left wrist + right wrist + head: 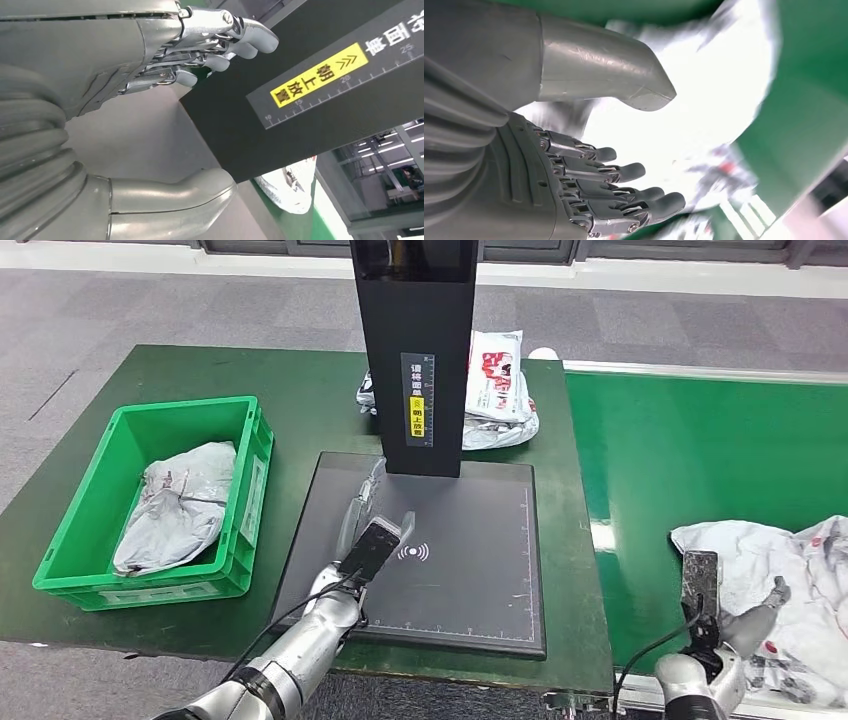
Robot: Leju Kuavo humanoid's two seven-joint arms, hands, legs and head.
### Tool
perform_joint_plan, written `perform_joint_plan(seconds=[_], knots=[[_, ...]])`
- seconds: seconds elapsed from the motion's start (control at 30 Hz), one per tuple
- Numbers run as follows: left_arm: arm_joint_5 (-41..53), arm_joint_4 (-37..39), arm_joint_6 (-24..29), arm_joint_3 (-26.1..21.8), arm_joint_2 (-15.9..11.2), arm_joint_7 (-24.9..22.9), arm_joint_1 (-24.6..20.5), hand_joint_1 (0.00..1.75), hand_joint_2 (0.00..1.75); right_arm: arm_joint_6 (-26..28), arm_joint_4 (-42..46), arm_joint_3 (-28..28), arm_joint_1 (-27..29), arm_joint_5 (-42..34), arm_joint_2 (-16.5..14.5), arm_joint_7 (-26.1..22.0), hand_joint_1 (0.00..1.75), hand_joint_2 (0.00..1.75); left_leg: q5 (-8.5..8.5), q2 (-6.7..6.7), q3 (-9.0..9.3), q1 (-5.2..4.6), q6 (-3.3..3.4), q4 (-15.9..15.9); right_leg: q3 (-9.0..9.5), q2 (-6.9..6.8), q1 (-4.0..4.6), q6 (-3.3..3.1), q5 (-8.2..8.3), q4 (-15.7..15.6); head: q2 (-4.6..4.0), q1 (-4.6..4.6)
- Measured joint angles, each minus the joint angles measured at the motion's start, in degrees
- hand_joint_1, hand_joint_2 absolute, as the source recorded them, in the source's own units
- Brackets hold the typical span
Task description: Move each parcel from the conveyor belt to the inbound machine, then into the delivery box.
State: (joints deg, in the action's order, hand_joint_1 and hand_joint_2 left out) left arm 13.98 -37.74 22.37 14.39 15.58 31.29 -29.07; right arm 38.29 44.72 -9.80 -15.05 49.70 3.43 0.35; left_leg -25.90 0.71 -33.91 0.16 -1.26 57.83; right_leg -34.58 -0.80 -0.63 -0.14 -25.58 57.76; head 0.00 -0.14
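The parcel (pixel 770 570) to move next is a white, crinkled bag lying on the green conveyor belt (pixel 680 460) at the lower right of the head view. It looks soft and light, like a plastic mailer with something floppy inside. It will likely bend and sag when lifted, and the shiny skin may slip. A good spot to take hold is probably a thick bunched part near the middle, not a thin edge.

The right hand (pixel 715 625) is right at the near edge of this parcel. In the right wrist view its fingers (pixel 634 192) are apart, with the thumb spread away and nothing between them.

The left hand (pixel 365 540) hovers over the flat dark plate of the inbound machine (pixel 470 570) in the middle of the frame. Its fingers (pixel 220 45) are apart too, holding nothing.

At the left, the green delivery box (pixel 70 530) sits on the counter (pixel 290 390) with one grey parcel (pixel 180 505) inside. More bags (pixel 495 385) lie behind the machine's black post (pixel 415 350) at the upper middle.
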Motion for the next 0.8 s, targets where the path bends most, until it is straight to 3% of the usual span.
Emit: perform_joint_plan(seconds=[0.27, 0.43, 0.53, 0.6, 0.63, 0.73, 0.77, 0.8], knots=[[-2.41, 1.04, -2.46, -0.01, -1.08, 0.73, 1.12, 0.00, 1.75, -0.36, -8.98, -1.18, -2.64, 20.59, 4.11, 15.10, 0.00, 1.75, -0.02, 0.02, -0.01, -0.01, 0.02, 0.00, 0.00, 0.02, 0.01, 0.00, 0.00, 0.00, 0.00, 0.00], [-2.48, 1.32, -2.45, -0.01, -1.47, 0.93, 1.62, 0.00, 1.75, -2.87, -12.77, -1.22, -4.77, 25.41, 5.58, 19.53, 0.00, 1.75, 0.01, 0.01, -0.01, 0.00, 0.05, 0.00, 0.00, 0.01, 0.01, 0.00, 0.00, 0.00, 0.00, 0.01], [-2.28, 1.33, -2.46, -0.01, -1.63, 0.57, 1.76, 0.00, 1.75, -7.00, -15.02, -1.22, -5.85, 27.73, 6.06, 21.96, 0.00, 1.75, 0.01, 0.02, -0.01, 0.00, 0.05, 0.00, 0.00, 0.01, 0.01, 0.00, 0.00, 0.00, 0.00, 0.01], [-1.90, 1.32, -2.47, -0.01, -1.70, 0.26, 1.80, 0.00, 1.75, -12.69, -16.62, -1.22, -6.58, 29.54, 6.18, 23.55, 0.00, 1.75, 0.01, 0.02, -0.01, 0.00, 0.05, 0.00, 0.00, 0.01, 0.01, 0.00, 0.00, 0.00, 0.00, 0.01], [-1.59, 1.31, -2.48, -0.01, -1.73, 0.09, 1.81, 0.00, 1.75, -16.33, -17.43, -1.22, -6.89, 30.42, 6.19, 24.06, 0.16, 1.75, 0.01, 0.02, -0.01, 0.00, 0.06, 0.00, 0.00, 0.01, 0.01, 0.00, 0.00, 0.00, 0.00, 0.01], [-0.25, 1.34, -2.39, -0.01, -1.81, -0.48, 1.81, 0.00, 1.75, -26.62, -19.41, -1.22, -7.66, 31.98, 6.03, 23.11, 1.47, 1.75, -0.01, 0.07, 0.03, 0.02, 0.05, 0.00, 0.05, 0.03, 0.04, 0.00, 0.00, -0.01, 0.00, 0.00], [0.21, 1.36, -2.32, -0.01, -1.84, -0.65, 1.80, 0.00, 1.75, -28.91, -19.91, -1.22, -7.97, 31.97, 5.93, 22.13, 1.75, 1.75, -0.03, 0.13, 0.08, 0.04, 0.05, 0.00, 0.09, 0.06, 0.08, 0.00, 0.00, -0.02, 0.00, -0.01], [0.63, 1.38, -2.25, -0.01, -1.87, -0.82, 1.80, 0.00, 1.75, -30.62, -20.30, -1.26, -8.33, 31.75, 5.86, 21.03, 1.75, 1.75, -0.06, 0.21, 0.15, 0.07, 0.06, 0.00, 0.14, 0.11, 0.12, 0.00, 0.00, -0.04, 0.00, -0.01]])
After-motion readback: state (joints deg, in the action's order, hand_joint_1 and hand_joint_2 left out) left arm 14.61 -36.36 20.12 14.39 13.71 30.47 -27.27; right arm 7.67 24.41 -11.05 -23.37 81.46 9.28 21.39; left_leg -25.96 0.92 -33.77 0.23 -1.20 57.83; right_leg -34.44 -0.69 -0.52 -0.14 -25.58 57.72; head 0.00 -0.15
